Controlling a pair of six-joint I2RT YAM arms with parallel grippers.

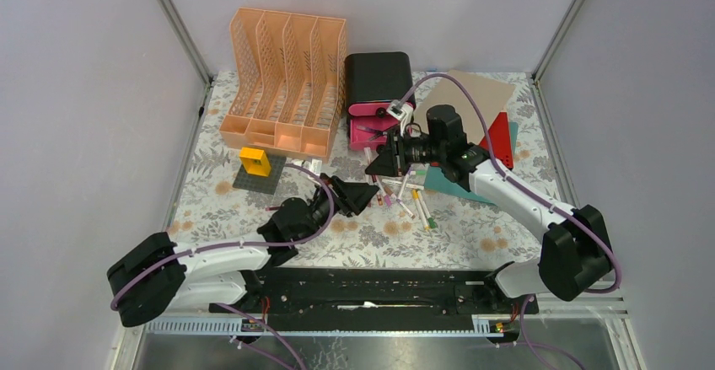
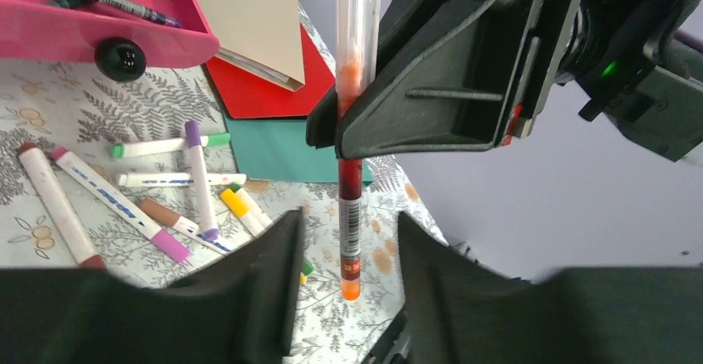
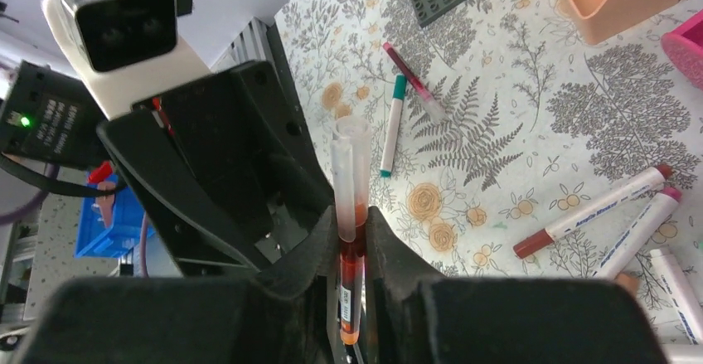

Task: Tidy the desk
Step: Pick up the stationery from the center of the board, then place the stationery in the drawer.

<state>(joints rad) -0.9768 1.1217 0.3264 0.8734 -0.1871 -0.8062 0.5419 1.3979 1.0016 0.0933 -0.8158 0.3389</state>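
At the back left of the desk (image 1: 472, 235), a large flat tabletop under a pale cloth printed with grey ferns and tan-orange flowers, stands an orange slotted plastic file rack (image 1: 285, 83). Just in front of it a yellow toy brick (image 1: 255, 161) sits on a dark grey studded baseplate (image 1: 253, 180). The desk fills the floor of the walled cell, spreading from the arms' bases to the back wall. Right of the baseplate the left gripper (image 2: 348, 219) reaches toward the middle with its jaws parted. A gap shows on each side of the slim orange-red pen with a clear plastic cap (image 2: 350, 240), which stands upright between them and touches neither finger. The pen is clamped by the right gripper (image 3: 352, 219), which comes in from the right with its jaws pressed tight against the barrel just below the cap. Beneath both grippers a loose scatter of white felt-tip markers with coloured caps (image 2: 118, 204) lies on the cloth. Behind them is a black drawer box (image 1: 378, 79) with its pink drawer (image 1: 369, 134) standing out, a few pens lying inside. Farthest right, a tan card sheet (image 1: 472, 92) overlaps a red sheet (image 1: 503, 138) and a teal sheet (image 1: 443, 183), all flat on the cloth.
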